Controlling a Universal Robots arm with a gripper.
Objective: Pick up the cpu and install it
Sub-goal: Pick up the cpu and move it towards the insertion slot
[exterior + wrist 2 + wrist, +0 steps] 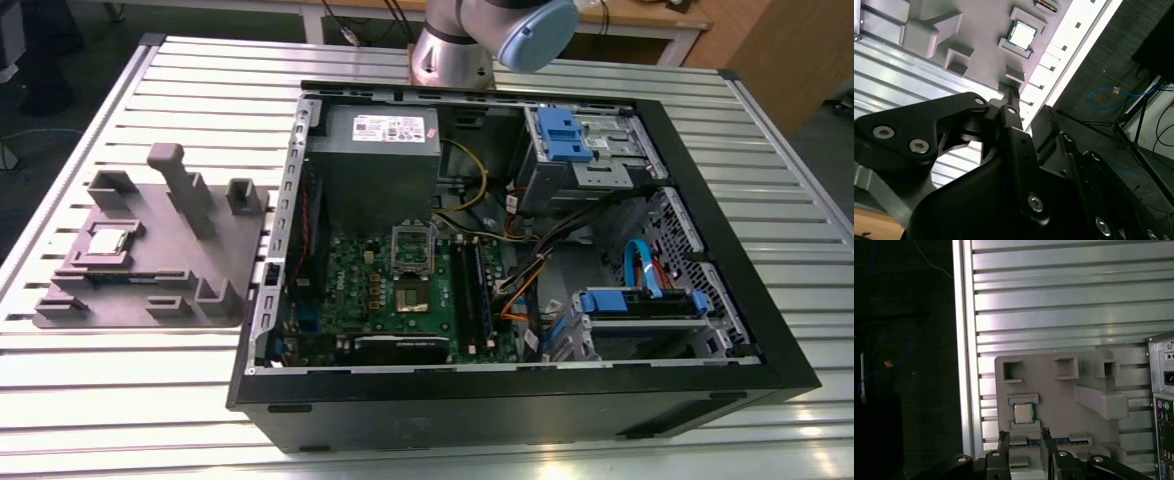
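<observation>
My black two-fingered gripper (1024,436) has its jaws apart with nothing between them, and faces one grey moulded holder plate (160,272). The single small square silvery-topped cpu (1024,413) lies flat in a recess of that plate. The plate sits on the slatted aluminium table (120,400), at the exterior view's left of one open black computer case (534,405).

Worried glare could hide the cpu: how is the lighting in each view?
Exterior view: even light, the cpu stands out on its grey fixture. Second wrist view: the table edge beside the fixture is blown out white; the cpu's top shines mildly. First wrist view: bright streaks across the table slats, none on the cpu.
</observation>
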